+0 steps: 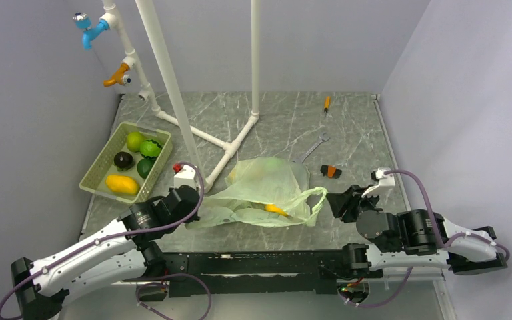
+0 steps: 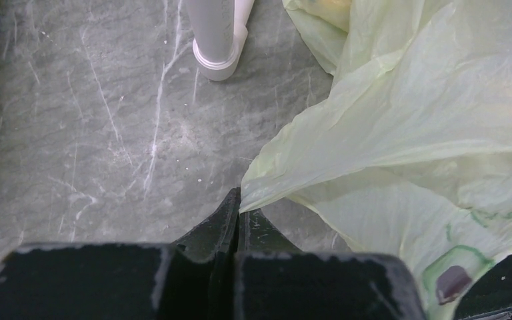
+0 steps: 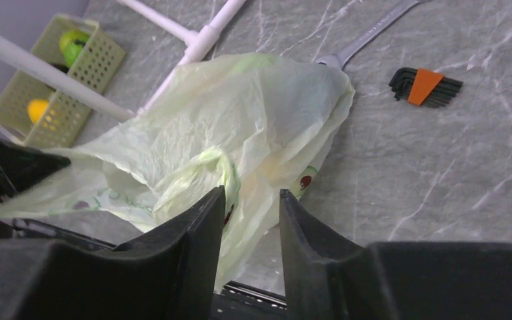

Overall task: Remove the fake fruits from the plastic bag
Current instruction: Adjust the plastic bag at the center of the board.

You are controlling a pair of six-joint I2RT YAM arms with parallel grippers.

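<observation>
The pale-green plastic bag (image 1: pixel 267 187) lies crumpled on the table's middle, its mouth toward the front and loop handle toward the right. A yellow-orange fruit (image 1: pixel 277 210) shows through it near the front. My left gripper (image 1: pixel 197 205) is shut on the bag's left corner; in the left wrist view the jaws (image 2: pixel 240 200) pinch the edge of the film (image 2: pixel 407 120). My right gripper (image 1: pixel 337 200) is open at the bag's right side. In the right wrist view its fingers (image 3: pixel 252 191) stand apart with the bag's (image 3: pixel 240 127) edge between them. I cannot tell whether it touches them.
A rigid slotted basket (image 1: pixel 93 175) at the left holds green (image 1: pixel 135 141), dark (image 1: pixel 123 160) and yellow (image 1: pixel 121 184) fruits. A white pipe frame (image 1: pixel 230 143) stands behind the bag. A wrench (image 1: pixel 313 147), a hex key set (image 1: pixel 331 171) and a screwdriver (image 1: pixel 327 103) lie at the back right.
</observation>
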